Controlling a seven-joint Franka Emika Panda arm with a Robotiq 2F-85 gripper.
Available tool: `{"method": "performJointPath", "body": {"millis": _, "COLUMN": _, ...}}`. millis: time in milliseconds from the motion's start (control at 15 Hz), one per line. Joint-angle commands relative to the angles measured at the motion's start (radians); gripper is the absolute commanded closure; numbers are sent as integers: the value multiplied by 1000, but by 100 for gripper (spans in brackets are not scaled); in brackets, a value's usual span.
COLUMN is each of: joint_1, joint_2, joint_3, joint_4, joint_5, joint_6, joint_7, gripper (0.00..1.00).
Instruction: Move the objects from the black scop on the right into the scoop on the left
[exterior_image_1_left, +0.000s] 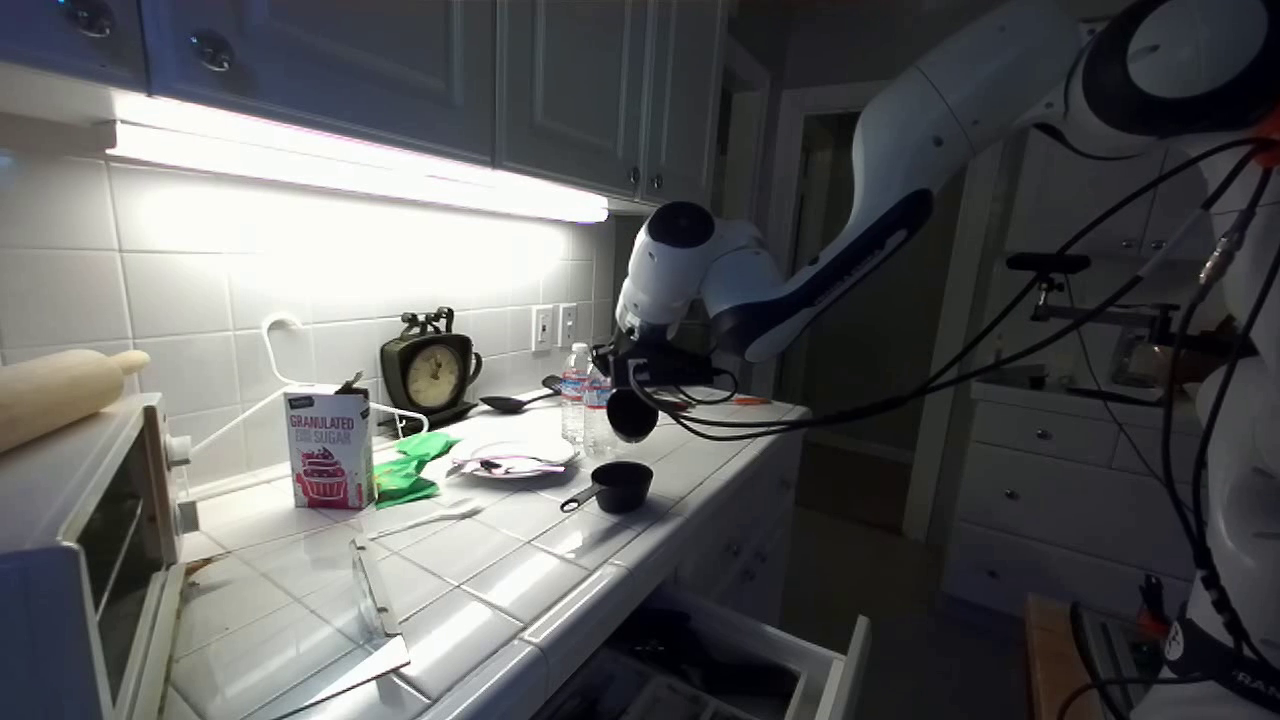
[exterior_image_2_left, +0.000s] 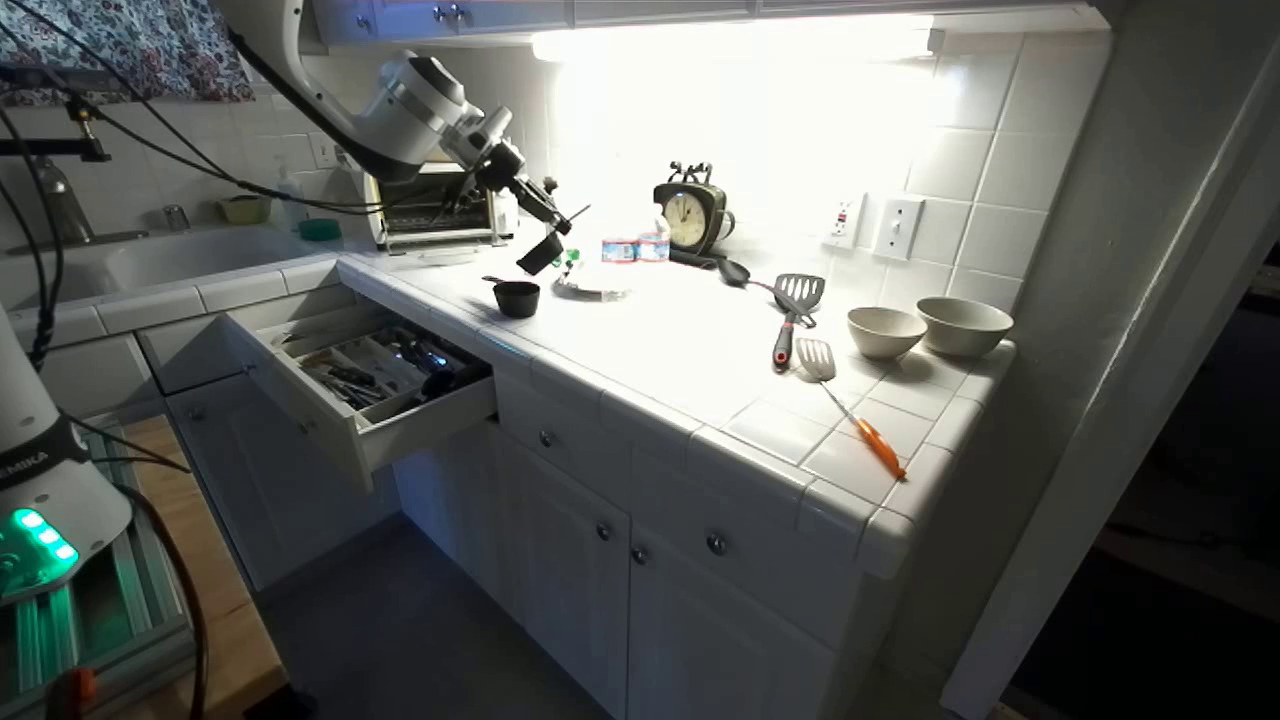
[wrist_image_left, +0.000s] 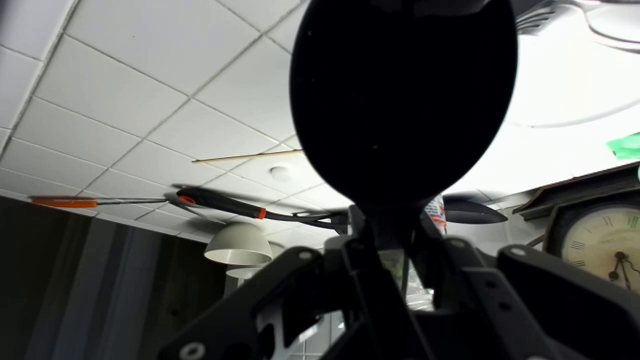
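A black scoop (exterior_image_1_left: 632, 415) hangs in my gripper (exterior_image_1_left: 628, 372) above the counter; it also shows in an exterior view (exterior_image_2_left: 540, 254) and fills the upper middle of the wrist view (wrist_image_left: 402, 100). The gripper (wrist_image_left: 385, 230) is shut on its handle, and the scoop is tilted. A second black scoop (exterior_image_1_left: 622, 488) stands upright on the tiled counter near the front edge, below the held one; it also shows in an exterior view (exterior_image_2_left: 517, 299). Its handle points away from the gripper's side. The contents of both scoops are too dark or hidden to tell.
Two water bottles (exterior_image_1_left: 587, 405) and a white plate (exterior_image_1_left: 520, 455) with cutlery stand beside the scoops. A sugar box (exterior_image_1_left: 330, 450), green bag (exterior_image_1_left: 405, 480) and clock (exterior_image_1_left: 432, 365) are near the wall. An open drawer (exterior_image_2_left: 420, 445) juts out below. Spatulas (exterior_image_2_left: 815, 358) and bowls (exterior_image_2_left: 885, 333) lie farther along.
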Motion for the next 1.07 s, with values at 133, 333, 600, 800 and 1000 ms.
{"method": "performJointPath", "body": {"millis": 133, "joint_1": -22, "joint_2": -47, "joint_3": 29, "joint_4": -39, "joint_5": -75, "joint_6": -12, "joint_7": 69, "gripper": 94}}
{"method": "performJointPath", "body": {"millis": 333, "joint_1": -25, "joint_2": -51, "joint_3": 33, "joint_4": -41, "joint_5": -90, "joint_6": -13, "joint_7": 82, "gripper": 94}}
{"method": "performJointPath", "body": {"millis": 600, "joint_1": -31, "joint_2": -51, "joint_3": 39, "joint_4": -41, "joint_5": -104, "joint_6": -14, "joint_7": 95, "gripper": 94}}
{"method": "performJointPath", "body": {"millis": 800, "joint_1": -33, "joint_2": -52, "joint_3": 41, "joint_4": -42, "joint_5": -108, "joint_6": -14, "joint_7": 103, "gripper": 94}}
{"method": "performJointPath", "body": {"millis": 1000, "joint_1": -34, "joint_2": -54, "joint_3": 42, "joint_4": -42, "joint_5": -120, "joint_6": -15, "joint_7": 115, "gripper": 94}}
